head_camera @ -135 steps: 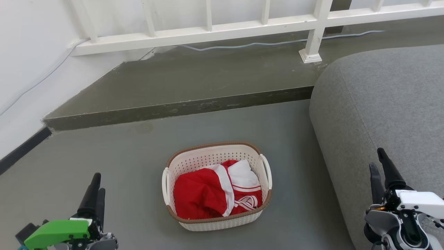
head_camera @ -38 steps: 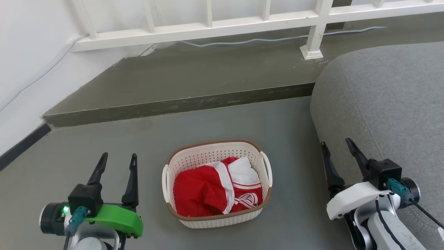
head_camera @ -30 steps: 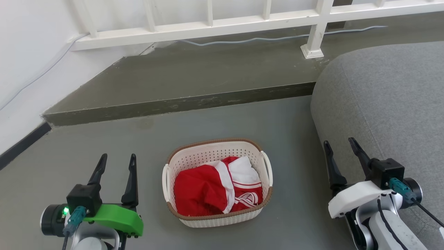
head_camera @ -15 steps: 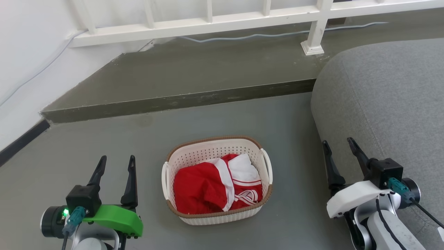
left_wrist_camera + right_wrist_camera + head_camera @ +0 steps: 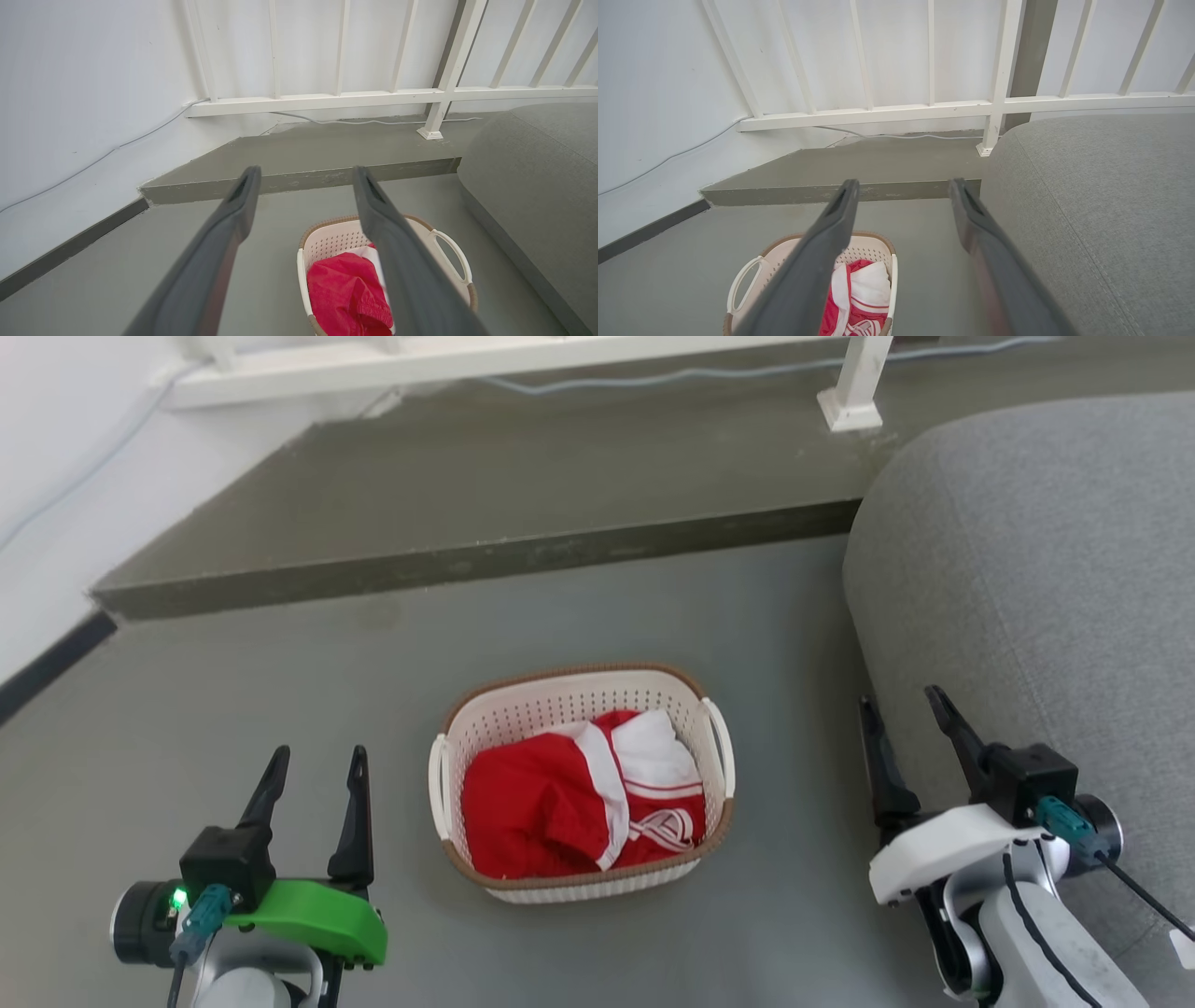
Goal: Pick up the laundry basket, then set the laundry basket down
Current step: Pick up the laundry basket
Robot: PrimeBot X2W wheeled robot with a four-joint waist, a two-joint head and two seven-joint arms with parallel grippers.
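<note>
Both your pairs of jaws stood open and empty; left gripper (image 5: 318, 753) and right gripper (image 5: 899, 698) flanked the basket (image 5: 560, 700) on the floor (image 5: 233, 691), apart from it.

Your left gripper (image 5: 317, 758) sits at the head view's lower left, its two dark fingers (image 5: 355, 812) spread apart, pointing forward and gripping nothing. Your right gripper (image 5: 899, 702) mirrors it at the lower right, jaws likewise parted, with the pale forearm (image 5: 1046, 943) rising from the bottom edge.
</note>
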